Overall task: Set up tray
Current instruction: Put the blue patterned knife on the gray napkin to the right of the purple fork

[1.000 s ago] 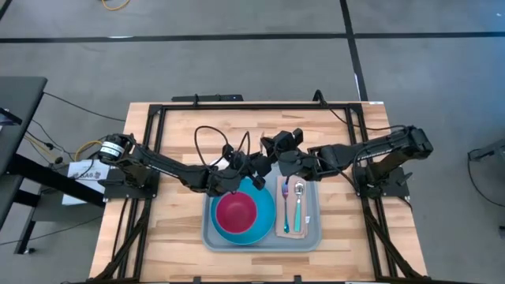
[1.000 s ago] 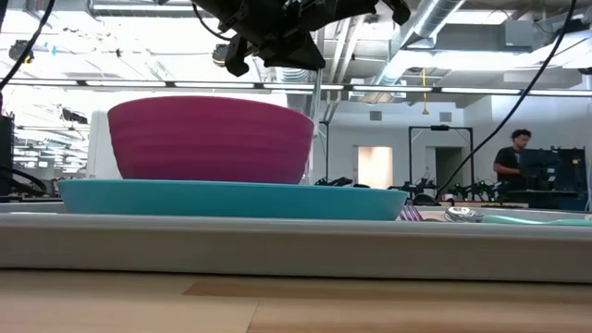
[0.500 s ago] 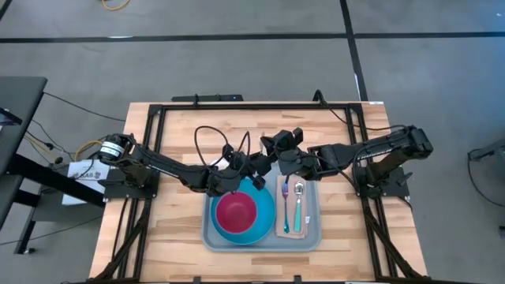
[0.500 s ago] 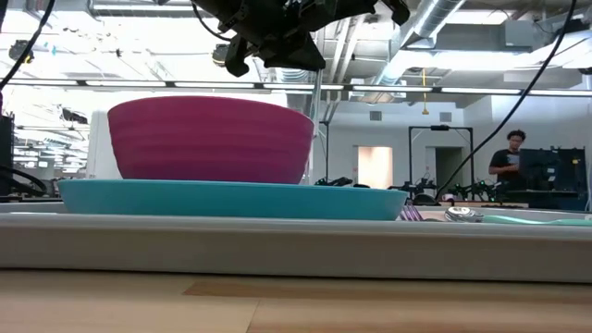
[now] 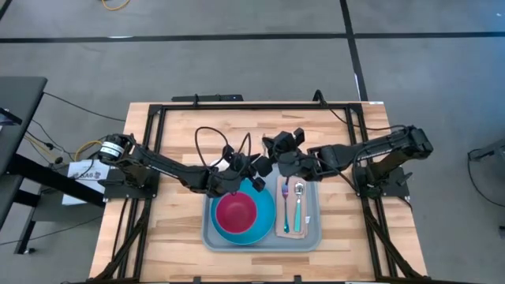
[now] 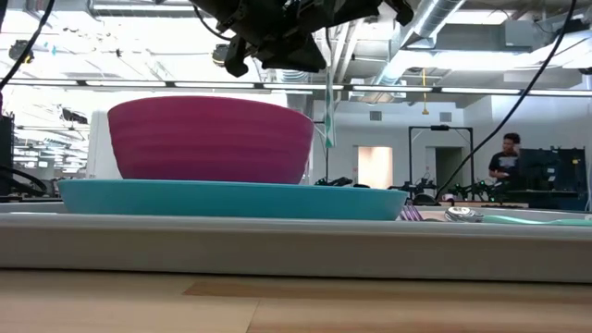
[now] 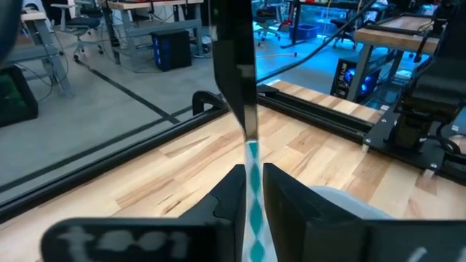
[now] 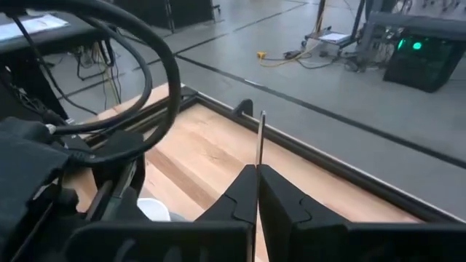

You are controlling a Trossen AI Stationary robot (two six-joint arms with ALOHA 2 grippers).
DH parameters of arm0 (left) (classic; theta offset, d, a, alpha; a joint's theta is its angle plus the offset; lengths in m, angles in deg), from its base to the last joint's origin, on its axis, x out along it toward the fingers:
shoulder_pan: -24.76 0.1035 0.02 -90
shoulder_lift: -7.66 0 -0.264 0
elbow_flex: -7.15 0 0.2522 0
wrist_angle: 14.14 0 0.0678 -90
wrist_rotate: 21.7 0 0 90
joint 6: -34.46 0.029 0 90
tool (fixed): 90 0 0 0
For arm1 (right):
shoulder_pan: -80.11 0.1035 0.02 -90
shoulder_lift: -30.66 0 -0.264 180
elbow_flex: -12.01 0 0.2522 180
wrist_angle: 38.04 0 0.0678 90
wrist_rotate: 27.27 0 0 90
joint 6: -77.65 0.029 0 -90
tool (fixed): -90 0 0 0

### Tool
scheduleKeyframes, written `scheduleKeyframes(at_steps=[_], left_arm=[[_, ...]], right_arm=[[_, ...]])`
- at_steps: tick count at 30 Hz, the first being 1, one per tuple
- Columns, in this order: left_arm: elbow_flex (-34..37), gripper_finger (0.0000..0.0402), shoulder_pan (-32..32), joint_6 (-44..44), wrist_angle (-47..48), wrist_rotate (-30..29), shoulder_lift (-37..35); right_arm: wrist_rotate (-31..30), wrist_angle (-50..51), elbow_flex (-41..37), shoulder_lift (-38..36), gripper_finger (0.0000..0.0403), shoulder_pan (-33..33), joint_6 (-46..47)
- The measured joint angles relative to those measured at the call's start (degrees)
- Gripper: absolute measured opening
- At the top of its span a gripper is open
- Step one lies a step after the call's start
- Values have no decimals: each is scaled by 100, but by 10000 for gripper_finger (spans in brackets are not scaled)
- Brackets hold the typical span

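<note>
Counter (image 5: pixel 177 134): light wood planks, black frame rails along its edges. Magenta bowl (image 5: pixel 236 212) sits on round bright-blue plate (image 5: pixel 263 222); low view shows the bowl upright, its base on the plate. Just right of the plate: purple-handled fork (image 5: pixel 285 207) and teal-handled spoon (image 5: pixel 298 207), lying side by side on a tan napkin (image 5: pixel 305 230). Background, low view: person (image 6: pixel 507 159) standing at far right of the room.
</note>
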Motion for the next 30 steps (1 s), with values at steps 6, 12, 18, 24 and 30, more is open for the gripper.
scheduleKeyframes(at_steps=[6, 12, 18, 24, 30], left_arm=[[0, 50, 4, 85, 192, -24, 0], [4, 55, -114, 1008, 824, -307, -74], [4, 55, -296, 1069, 2214, -763, -804], [4, 55, -343, 847, 3776, -862, -2068], [4, 55, -343, 722, 4275, -896, -3398]], right_arm=[[-175, 232, 2, 0, 0, 149, 72], [-110, 1693, 2, -74, 0, 499, 1369], [47, 3915, 2, -676, 0, 1125, 3749], [1003, 4511, -186, -1176, 0, 1830, 5129], [1238, 4152, -733, -1170, 0, 2268, 6163]])
